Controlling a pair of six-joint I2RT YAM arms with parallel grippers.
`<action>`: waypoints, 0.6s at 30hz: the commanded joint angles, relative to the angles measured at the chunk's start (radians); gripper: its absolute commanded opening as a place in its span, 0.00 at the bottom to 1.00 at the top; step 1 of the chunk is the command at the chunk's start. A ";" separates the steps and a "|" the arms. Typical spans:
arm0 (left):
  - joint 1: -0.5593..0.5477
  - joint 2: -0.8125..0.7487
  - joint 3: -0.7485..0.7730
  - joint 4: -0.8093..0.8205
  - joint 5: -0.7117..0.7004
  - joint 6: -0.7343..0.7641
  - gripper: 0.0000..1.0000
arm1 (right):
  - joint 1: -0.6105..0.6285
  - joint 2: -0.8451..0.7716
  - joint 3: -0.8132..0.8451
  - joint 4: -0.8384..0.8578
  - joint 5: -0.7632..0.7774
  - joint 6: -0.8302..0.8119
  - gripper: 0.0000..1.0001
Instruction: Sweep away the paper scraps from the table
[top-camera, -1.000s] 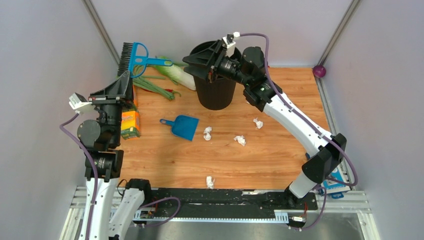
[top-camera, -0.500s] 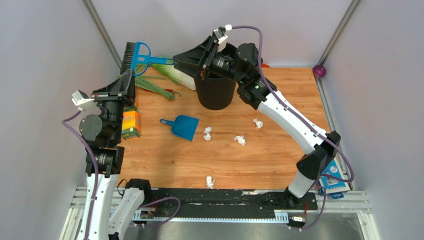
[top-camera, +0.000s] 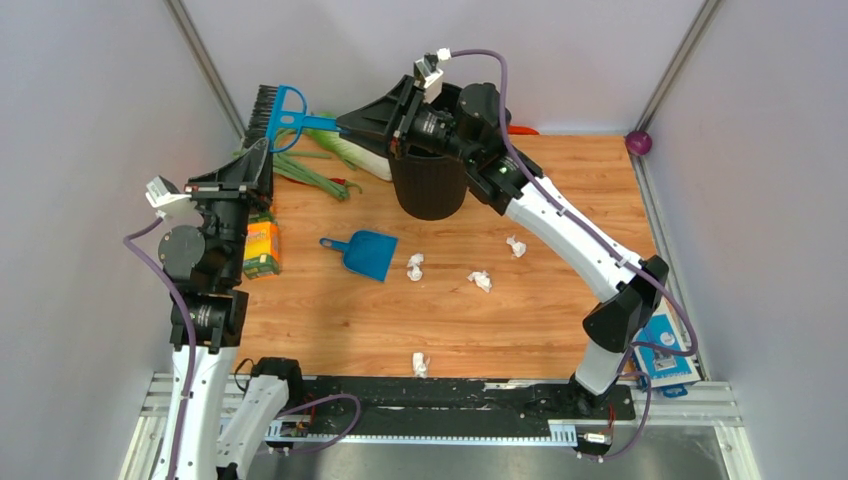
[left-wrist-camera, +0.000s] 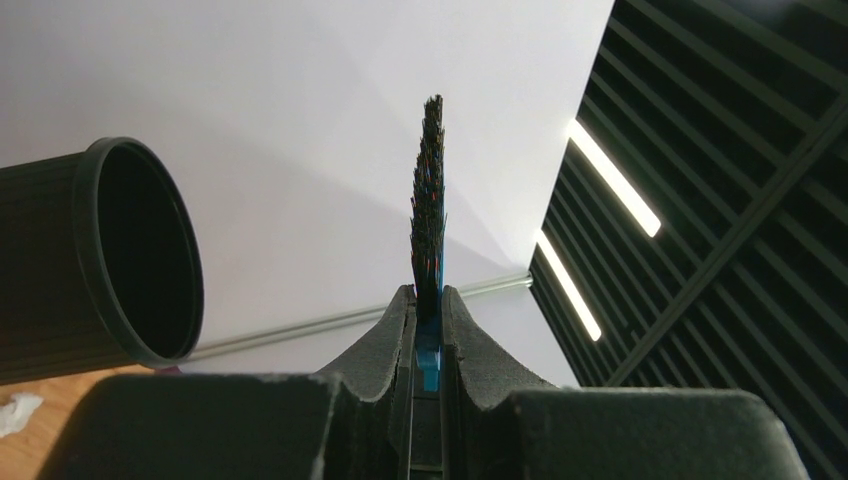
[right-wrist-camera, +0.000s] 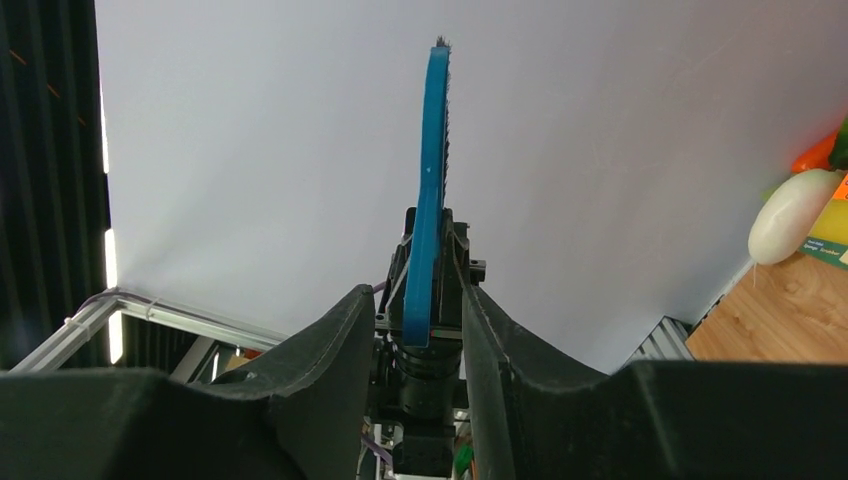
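Note:
Several white paper scraps lie on the wooden table (top-camera: 330, 320): one (top-camera: 415, 266) beside the blue dustpan (top-camera: 368, 253), others in the middle (top-camera: 481, 281), further right (top-camera: 516, 246) and by the near rail (top-camera: 421, 364). My left gripper (top-camera: 264, 148) is shut on a blue brush (top-camera: 285, 113) with black bristles and holds it in the air at the far left. The left wrist view shows my left gripper (left-wrist-camera: 425, 292) clamped on the brush (left-wrist-camera: 430, 200). My right gripper (top-camera: 345, 122) is open, with its jaws on either side of the brush handle's end. The right wrist view shows the handle (right-wrist-camera: 428, 180) between the spread jaws of my right gripper (right-wrist-camera: 415, 293).
A black bin (top-camera: 430, 180) stands at the back centre, under my right arm. Green onions (top-camera: 305, 170) and a pale vegetable (top-camera: 362, 155) lie at the back left. An orange box (top-camera: 261, 248) sits by my left arm. A purple ball (top-camera: 638, 143) is at the far right corner.
My right gripper has moved left from over the bin to the brush handle's end. My left gripper has shifted the brush slightly to the right.

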 joint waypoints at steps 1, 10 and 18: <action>-0.003 -0.003 0.032 0.022 0.023 0.021 0.00 | 0.007 0.006 0.061 0.007 0.000 -0.006 0.40; -0.003 -0.003 0.031 -0.008 0.024 0.036 0.00 | 0.021 0.027 0.105 -0.013 0.003 -0.023 0.24; -0.003 -0.010 0.028 -0.006 0.026 0.046 0.00 | 0.035 0.029 0.117 -0.065 0.024 -0.038 0.19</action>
